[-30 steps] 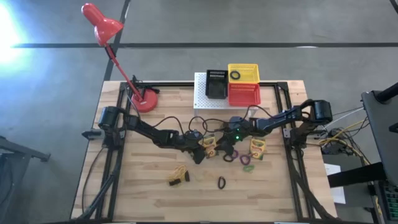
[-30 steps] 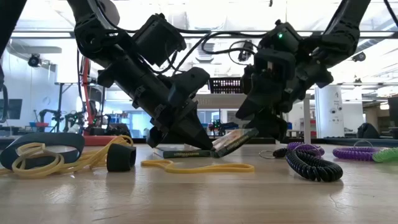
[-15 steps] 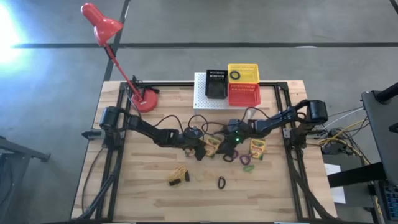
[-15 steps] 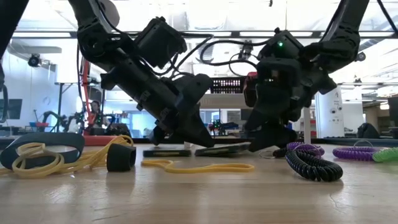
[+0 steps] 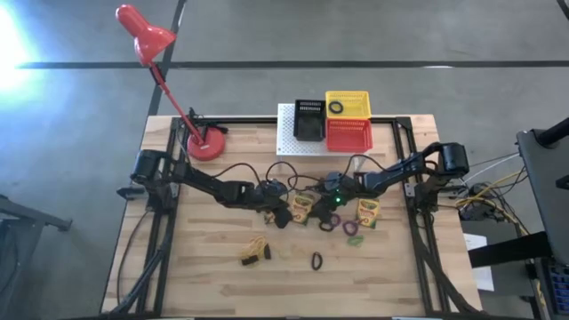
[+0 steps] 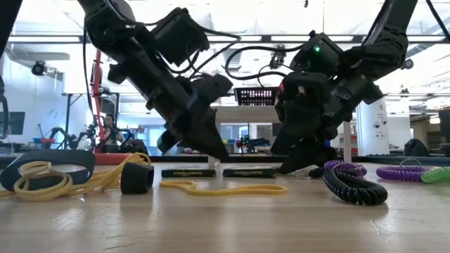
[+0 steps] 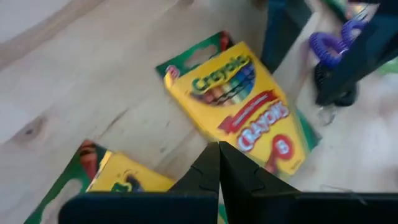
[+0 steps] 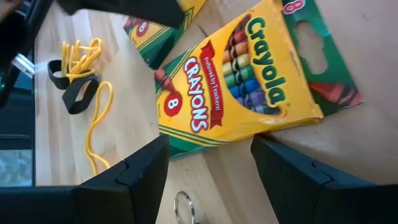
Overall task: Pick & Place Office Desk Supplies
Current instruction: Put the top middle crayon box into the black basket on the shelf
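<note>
Crayon box [image 8: 239,84] now flat, released; right gripper [image 8: 208,171] agape, left gripper [image 7: 219,163] pinched empty (boxes half-hidden overhead).

Looking like a robotics lab or workshop; showing a bare concrete floor [image 5: 373,36], a framed wooden workbench [image 5: 204,284], equipment racks [image 6: 67,130] standing behind.

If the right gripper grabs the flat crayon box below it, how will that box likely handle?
The crayon box lies flat on the table, so it probably will not roll or tip. It looks like thin cardboard, likely light and crushable. The open right gripper may struggle with its low edges.
</note>
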Motion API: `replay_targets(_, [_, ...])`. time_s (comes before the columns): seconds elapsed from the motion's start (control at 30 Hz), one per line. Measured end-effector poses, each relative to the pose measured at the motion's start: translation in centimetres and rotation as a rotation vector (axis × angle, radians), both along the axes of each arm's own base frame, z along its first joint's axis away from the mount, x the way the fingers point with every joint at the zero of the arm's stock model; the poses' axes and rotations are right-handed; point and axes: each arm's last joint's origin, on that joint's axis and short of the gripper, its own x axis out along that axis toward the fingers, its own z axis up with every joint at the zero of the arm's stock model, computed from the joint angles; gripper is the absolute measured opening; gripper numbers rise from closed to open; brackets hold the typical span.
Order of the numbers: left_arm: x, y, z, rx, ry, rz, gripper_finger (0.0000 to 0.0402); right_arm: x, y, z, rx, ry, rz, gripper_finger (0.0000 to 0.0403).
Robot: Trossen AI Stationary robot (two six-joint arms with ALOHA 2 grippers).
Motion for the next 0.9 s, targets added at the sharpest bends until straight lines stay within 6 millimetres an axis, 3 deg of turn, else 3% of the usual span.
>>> replay_targets(0.4, [1.2, -0.3, -2.2, -0.059, -0.061, -0.048, 0.0006, -0.5, 0.1, -0.3, 0.001, 0.064, -0.023, 0.0224])
replay_targets(0.9, [1.8, -0.5, -3.0, -0.068, -0.121, -0.079, 0.0006, 0.2, -0.4, 0.9, -0.065, -0.085, -0.034, 0.0224])
